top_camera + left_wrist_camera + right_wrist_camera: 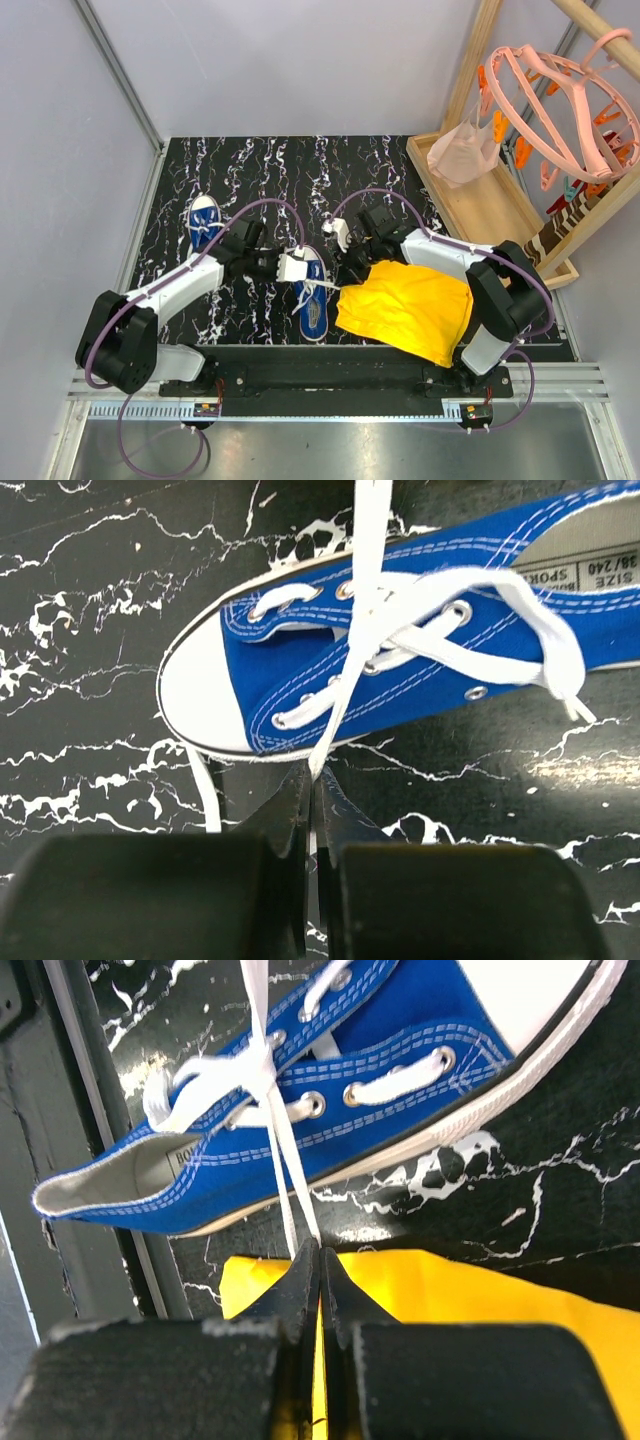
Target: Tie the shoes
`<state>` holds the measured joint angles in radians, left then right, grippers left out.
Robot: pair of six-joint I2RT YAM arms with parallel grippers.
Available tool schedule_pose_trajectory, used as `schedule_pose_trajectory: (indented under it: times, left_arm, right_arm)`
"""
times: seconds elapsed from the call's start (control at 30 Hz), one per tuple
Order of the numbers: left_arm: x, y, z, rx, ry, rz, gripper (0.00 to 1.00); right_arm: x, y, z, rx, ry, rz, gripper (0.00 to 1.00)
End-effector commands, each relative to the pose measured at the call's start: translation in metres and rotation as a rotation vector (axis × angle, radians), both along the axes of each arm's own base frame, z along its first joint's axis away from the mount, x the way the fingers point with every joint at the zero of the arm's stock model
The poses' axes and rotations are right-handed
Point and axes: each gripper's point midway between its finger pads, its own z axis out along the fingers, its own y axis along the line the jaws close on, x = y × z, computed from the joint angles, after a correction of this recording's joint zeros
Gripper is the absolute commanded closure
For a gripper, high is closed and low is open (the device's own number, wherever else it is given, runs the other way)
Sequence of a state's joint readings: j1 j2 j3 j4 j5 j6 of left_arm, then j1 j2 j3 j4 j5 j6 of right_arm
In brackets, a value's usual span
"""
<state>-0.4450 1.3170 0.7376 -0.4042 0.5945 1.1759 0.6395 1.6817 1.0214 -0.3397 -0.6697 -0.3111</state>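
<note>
One blue sneaker [312, 296] with a white toe cap lies in the middle of the table; the other sneaker [204, 222] lies at the far left. My left gripper [292, 270] sits at the middle shoe's left side. In the left wrist view it [313, 776] is shut on a taut white lace [352, 650] running across the shoe [420, 650]. My right gripper [352, 268] sits at the shoe's right side. In the right wrist view it [319, 1250] is shut on the other white lace [288, 1175] of the same shoe [400, 1110]. The laces are crossed over the tongue.
A yellow cloth [408, 308] lies right of the middle shoe, under my right arm; it shows in the right wrist view [500, 1305]. A wooden tray [490, 205] with a pink hanger rack [560, 100] stands at the back right. The table's front rail [90, 1160] is near the heel.
</note>
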Motion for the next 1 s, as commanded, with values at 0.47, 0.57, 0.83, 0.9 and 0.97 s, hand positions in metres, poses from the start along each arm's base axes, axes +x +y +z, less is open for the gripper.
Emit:
schedule_pose_trajectory:
  times: [0.47,0.57,0.83,0.9,0.97]
  left_arm:
    - [0.023,0.032,-0.012,0.086,-0.069,0.033,1.0]
    - [0.026,0.032,-0.013,0.085,-0.065,0.031,1.0]
    - [0.03,0.024,-0.008,0.052,-0.064,0.018,1.0]
    - [0.029,0.021,-0.002,0.032,-0.071,0.014,1.0]
    - [0.027,0.014,0.006,0.004,-0.074,0.006,0.99]
  right_arm:
    - [0.0,-0.025,-0.007,-0.089,-0.036,0.0,1.0]
    - [0.001,-0.027,-0.009,-0.093,-0.034,-0.001,1.0]
    - [0.008,-0.012,0.0,-0.05,-0.012,0.005,1.0]
    - [0.009,-0.007,0.007,-0.027,-0.017,0.02,1.0]
    - [0.011,0.003,0.016,0.013,-0.012,0.039,1.0]
